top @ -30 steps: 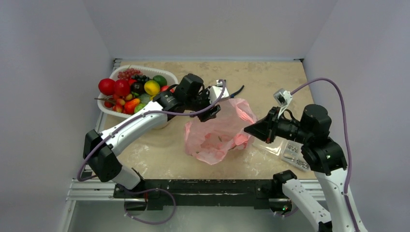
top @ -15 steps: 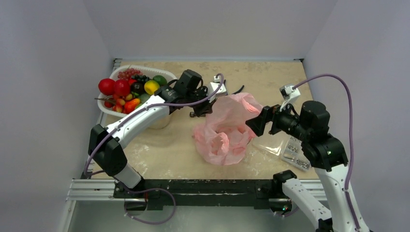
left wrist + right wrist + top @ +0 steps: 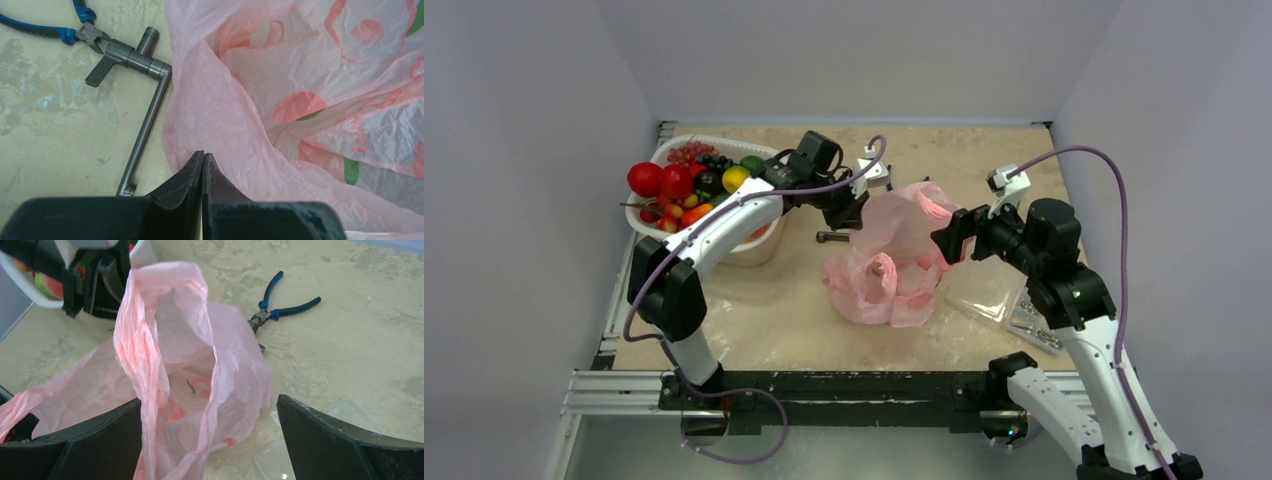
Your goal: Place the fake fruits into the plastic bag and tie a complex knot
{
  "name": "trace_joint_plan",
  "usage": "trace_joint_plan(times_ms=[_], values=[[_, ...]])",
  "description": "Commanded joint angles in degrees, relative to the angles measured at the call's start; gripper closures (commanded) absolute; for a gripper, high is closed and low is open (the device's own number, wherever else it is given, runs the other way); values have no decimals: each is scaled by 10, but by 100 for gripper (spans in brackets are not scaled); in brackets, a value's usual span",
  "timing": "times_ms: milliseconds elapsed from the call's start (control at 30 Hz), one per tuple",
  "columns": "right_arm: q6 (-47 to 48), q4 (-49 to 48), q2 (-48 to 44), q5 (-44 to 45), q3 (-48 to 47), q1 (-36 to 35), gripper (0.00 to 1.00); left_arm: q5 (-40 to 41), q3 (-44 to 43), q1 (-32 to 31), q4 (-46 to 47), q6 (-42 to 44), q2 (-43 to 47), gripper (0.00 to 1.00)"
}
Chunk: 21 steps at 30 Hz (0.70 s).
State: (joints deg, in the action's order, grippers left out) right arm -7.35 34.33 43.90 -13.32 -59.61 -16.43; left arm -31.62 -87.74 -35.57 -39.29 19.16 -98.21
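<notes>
Beige tabletop [image 3: 984, 160] is hosting a task barely getting started: the fake fruits [image 3: 689, 190] are sitting in the white basket [image 3: 724, 140] at upper left, the left gripper [image 3: 202, 156] is shut and empty beside the plastic bag [image 3: 894, 260] at centre, and the right gripper [image 3: 945, 242] is gaping wide beside it, with filling and tying yet to come.

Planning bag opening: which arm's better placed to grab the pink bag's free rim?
Right. The right hand is open with pink plastic bag film between its fingers; left hand is shut on nothing, next to the bag.
</notes>
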Motion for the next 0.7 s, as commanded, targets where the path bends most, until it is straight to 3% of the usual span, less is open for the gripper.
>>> trace_joint_plan(times_ms=[0, 100, 167, 200, 267, 300, 333, 533, 600, 667], values=[[66, -81, -15, -62, 42, -2, 1, -50, -60, 22, -14, 21, -31, 100], [71, -98, 5, -67, 61, -3, 1, -79, -73, 31, -10, 39, -49, 100], [62, -122, 19, -89, 72, -3, 14, -95, -85, 33, -10, 51, -66, 100], [51, -134, 26, -101, 77, -3, 32, -103, -99, 35, -15, 54, -78, 100], [22, -145, 40, -117, 82, -5, 80, -122, -131, 40, -31, 48, -95, 100], [1, -142, 46, -109, 82, -6, 97, -127, -146, 40, -38, 44, -95, 100], [-19, -133, 53, -104, 75, -6, 100, -128, -157, 40, -41, 40, -89, 95], [-159, -105, 33, -80, 66, -6, 100, -59, -184, 26, -20, -30, 43, 16], [-193, -92, 36, -84, 63, -6, 100, -44, -159, -1, -11, -16, 98, 11], [-224, -85, 37, -88, 62, -6, 100, -12, -134, -56, -20, 13, 137, 15]])
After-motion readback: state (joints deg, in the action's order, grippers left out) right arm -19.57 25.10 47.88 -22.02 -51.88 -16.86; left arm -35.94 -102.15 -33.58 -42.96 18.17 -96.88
